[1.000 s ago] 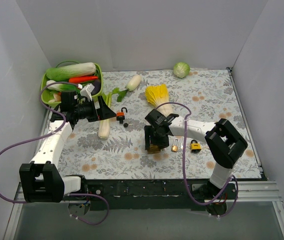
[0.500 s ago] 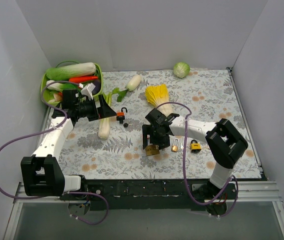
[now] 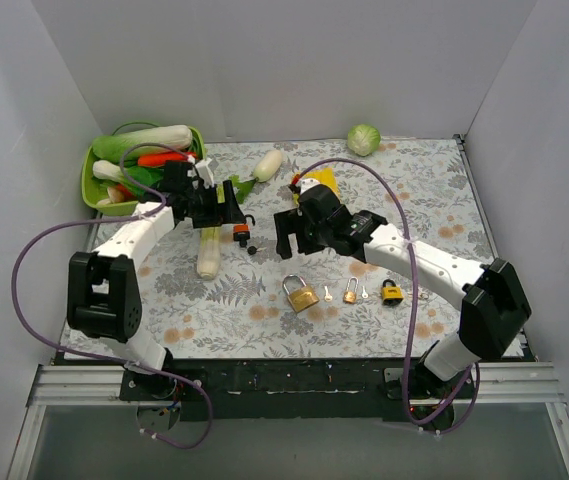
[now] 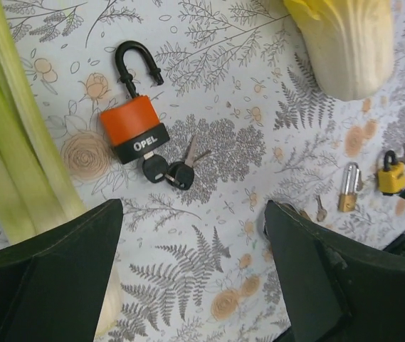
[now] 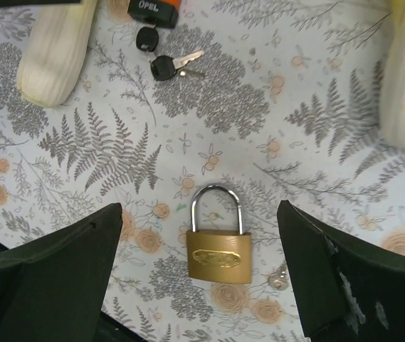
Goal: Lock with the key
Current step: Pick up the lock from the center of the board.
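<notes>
Since 1 second ago the left gripper (image 4: 191,214) has swung in from beside the green plastic basket (image 3: 89,185). It now hangs over the orange padlock with the open black shackle (image 4: 132,128), which has 2 black-headed keys (image 4: 168,171) at its base. Its jaws are spread wide and empty, probably lining up a grasp. The right gripper (image 5: 198,212) has lifted off the brass padlock with the steel shackle (image 5: 218,258), fingers parted and holding nothing, leaving it on the floral mat (image 3: 434,200).
</notes>
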`<action>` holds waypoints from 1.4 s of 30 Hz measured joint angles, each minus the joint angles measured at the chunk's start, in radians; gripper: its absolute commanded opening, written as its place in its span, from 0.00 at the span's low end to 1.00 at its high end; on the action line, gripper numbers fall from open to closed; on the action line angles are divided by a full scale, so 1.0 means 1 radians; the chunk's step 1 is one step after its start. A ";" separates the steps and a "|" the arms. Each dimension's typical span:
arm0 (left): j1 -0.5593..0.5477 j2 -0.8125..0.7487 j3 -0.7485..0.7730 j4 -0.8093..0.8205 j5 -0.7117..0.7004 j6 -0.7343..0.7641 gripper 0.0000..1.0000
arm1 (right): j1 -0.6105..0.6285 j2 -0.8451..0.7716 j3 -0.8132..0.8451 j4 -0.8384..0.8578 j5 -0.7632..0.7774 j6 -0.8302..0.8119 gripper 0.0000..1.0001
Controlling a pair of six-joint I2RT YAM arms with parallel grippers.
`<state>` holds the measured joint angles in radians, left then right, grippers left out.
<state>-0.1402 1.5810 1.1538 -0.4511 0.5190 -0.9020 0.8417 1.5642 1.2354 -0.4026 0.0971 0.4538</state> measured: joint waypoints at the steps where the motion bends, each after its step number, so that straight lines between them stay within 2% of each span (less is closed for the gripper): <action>1: -0.024 0.023 0.014 0.001 -0.038 -0.002 0.83 | -0.002 -0.015 0.000 0.005 0.021 -0.026 0.97; 5: -0.125 0.130 0.089 -0.009 -0.208 -0.042 0.83 | -0.018 -0.050 -0.001 0.010 0.087 -0.108 0.98; 11: -0.214 0.261 0.150 -0.018 -0.392 -0.130 0.68 | -0.058 -0.101 -0.033 0.019 0.129 -0.207 0.98; 20: -0.268 0.314 0.187 -0.034 -0.609 -0.198 0.71 | -0.073 -0.154 -0.119 0.026 0.109 -0.278 0.98; 26: -0.270 0.319 0.205 -0.042 -0.686 -0.207 0.72 | -0.084 -0.163 -0.149 0.045 0.013 -0.315 0.98; 33: -0.270 0.402 0.223 -0.058 -0.698 -0.227 0.70 | -0.084 -0.155 -0.170 0.047 -0.060 -0.372 0.98; 36: -0.270 0.409 0.226 -0.058 -0.699 -0.237 0.62 | -0.085 -0.153 -0.170 0.047 -0.077 -0.376 0.98; 37: -0.271 0.410 0.226 -0.058 -0.700 -0.240 0.52 | -0.087 -0.152 -0.170 0.047 -0.085 -0.377 0.98; 40: -0.272 0.410 0.227 -0.061 -0.695 -0.251 0.34 | -0.093 -0.148 -0.170 0.047 -0.106 -0.379 0.98; 41: -0.272 0.410 0.227 -0.063 -0.694 -0.254 0.23 | -0.097 -0.145 -0.169 0.047 -0.114 -0.380 0.98; 42: -0.272 0.410 0.229 -0.064 -0.692 -0.254 0.19 | -0.104 -0.141 -0.166 0.045 -0.124 -0.380 0.98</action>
<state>-0.4118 1.9911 1.3823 -0.5156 -0.1726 -1.1561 0.7376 1.4235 1.0698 -0.3576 -0.0273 0.0738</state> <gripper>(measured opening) 0.460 0.981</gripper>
